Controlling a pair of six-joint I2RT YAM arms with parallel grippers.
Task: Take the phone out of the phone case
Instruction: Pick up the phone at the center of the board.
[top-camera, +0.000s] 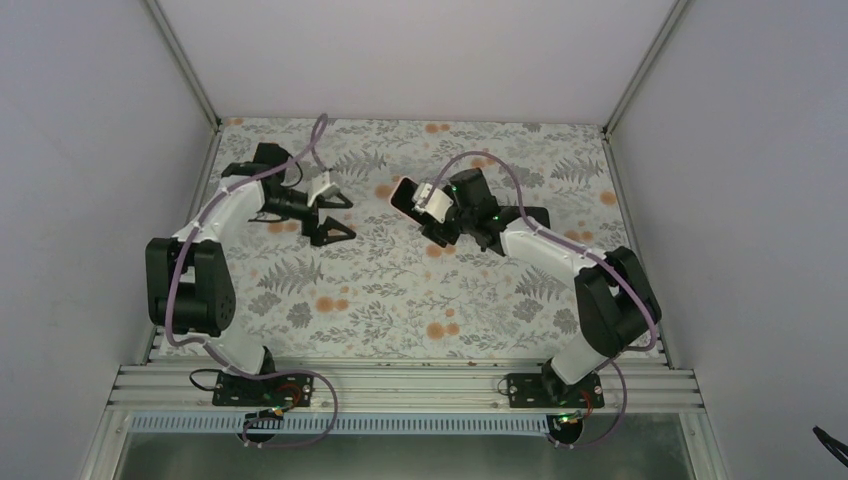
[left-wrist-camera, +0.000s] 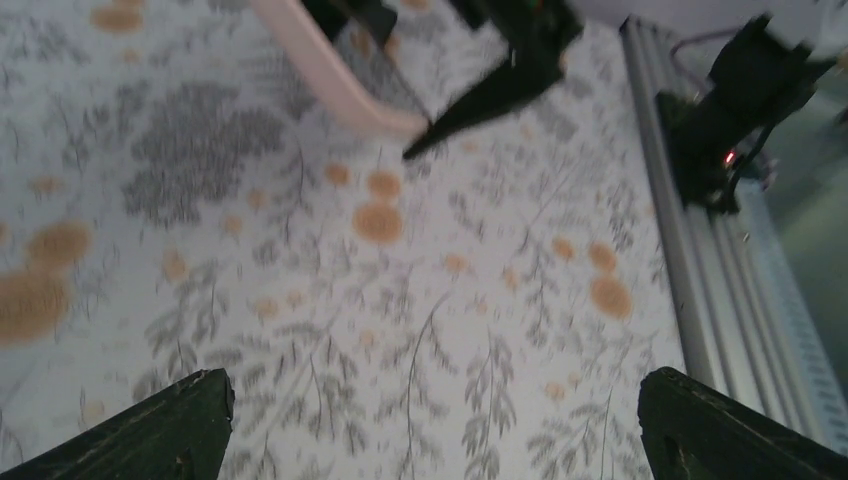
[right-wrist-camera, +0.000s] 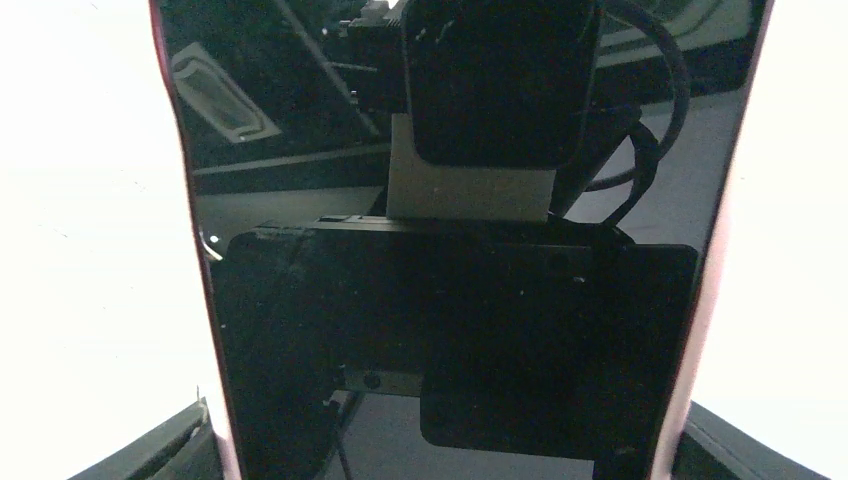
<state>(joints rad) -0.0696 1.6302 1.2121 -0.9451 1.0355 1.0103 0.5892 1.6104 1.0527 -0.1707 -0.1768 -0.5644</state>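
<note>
The phone (right-wrist-camera: 450, 300) fills the right wrist view, its glossy black screen facing the camera. The pale pink phone case (right-wrist-camera: 208, 300) shows as thin edges down both sides of it. My right gripper (right-wrist-camera: 450, 455) is shut on the cased phone, one finger on each long side, and holds it above the table (top-camera: 410, 197). My left gripper (top-camera: 338, 217) is open and empty, a short way left of the phone. In the left wrist view the case's pink edge (left-wrist-camera: 345, 85) shows at the top, well ahead of my wide-open left gripper (left-wrist-camera: 430, 440).
The floral tablecloth (top-camera: 400, 290) covers the table. White walls stand at the left, back and right. An aluminium rail (top-camera: 400, 385) with both arm bases runs along the near edge. It also shows in the left wrist view (left-wrist-camera: 690, 280).
</note>
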